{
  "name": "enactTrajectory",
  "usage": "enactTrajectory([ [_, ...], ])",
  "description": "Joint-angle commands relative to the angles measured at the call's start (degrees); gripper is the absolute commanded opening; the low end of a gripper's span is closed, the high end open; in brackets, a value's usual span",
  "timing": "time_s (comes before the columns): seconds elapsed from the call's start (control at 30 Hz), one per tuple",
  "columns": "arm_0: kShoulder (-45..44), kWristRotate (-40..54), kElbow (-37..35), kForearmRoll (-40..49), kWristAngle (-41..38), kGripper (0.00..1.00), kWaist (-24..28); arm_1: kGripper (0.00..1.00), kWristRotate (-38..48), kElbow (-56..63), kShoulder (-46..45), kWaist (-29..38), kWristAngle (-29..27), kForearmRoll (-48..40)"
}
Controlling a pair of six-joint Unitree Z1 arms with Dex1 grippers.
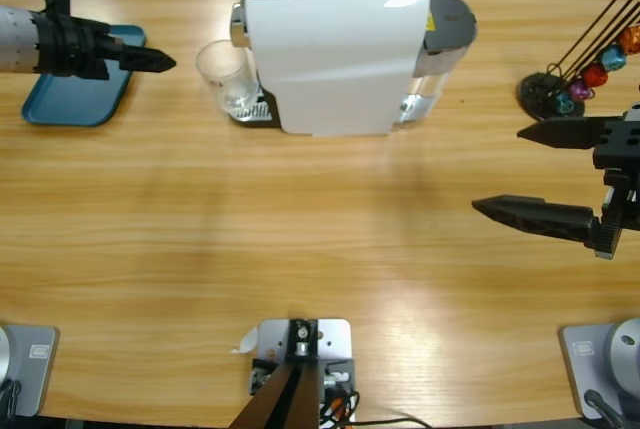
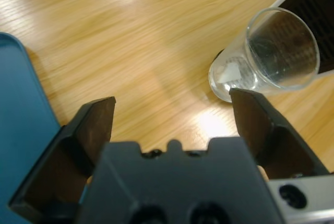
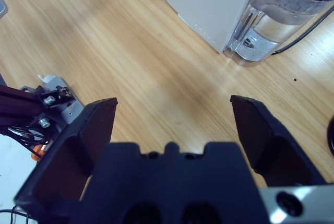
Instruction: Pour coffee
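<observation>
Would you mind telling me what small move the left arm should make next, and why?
Probably ease the left claw forward toward the glass. The claw is open and holds nothing, and the glass stands just ahead of it by the coffee machine.

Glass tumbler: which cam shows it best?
Left wrist view. The glass tumbler fills the upper right, its rim, wall and base all distinct, lying just beyond the open left gripper. The high view shows it small, beside the white coffee machine. The right wrist view doesn't show it.
</observation>
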Motion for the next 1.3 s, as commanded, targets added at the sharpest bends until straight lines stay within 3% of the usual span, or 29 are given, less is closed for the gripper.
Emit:
enactTrajectory([
  [0.03,7.94,-1.65,0.26,-2.65,0.78,0.945,-2.9,0.945,-0.07,2.07,-0.44,-0.53,0.85,-0.16],
  [0.77,8.55,-2.61,-0.32,-3.79,2.24,0.945,-6.4,0.945,-0.07,2.07,-0.63,-0.53,0.89,0.35],
  [0.93,-2.31,-1.4,3.97,-2.21,8.93,0.942,-6.36,0.954,0.0,2.1,-0.63,-0.53,0.75,0.28],
  [1.13,-22.68,-2.17,-0.11,20.27,11.24,0.945,-12.81,1.0,1.02,2.32,0.32,-0.53,-0.7,-0.69],
  [1.3,-33.79,-2.12,3.11,24.28,13.96,0.931,-15.27,1.0,1.95,1.63,0.69,-0.53,-3.21,-0.6],
])
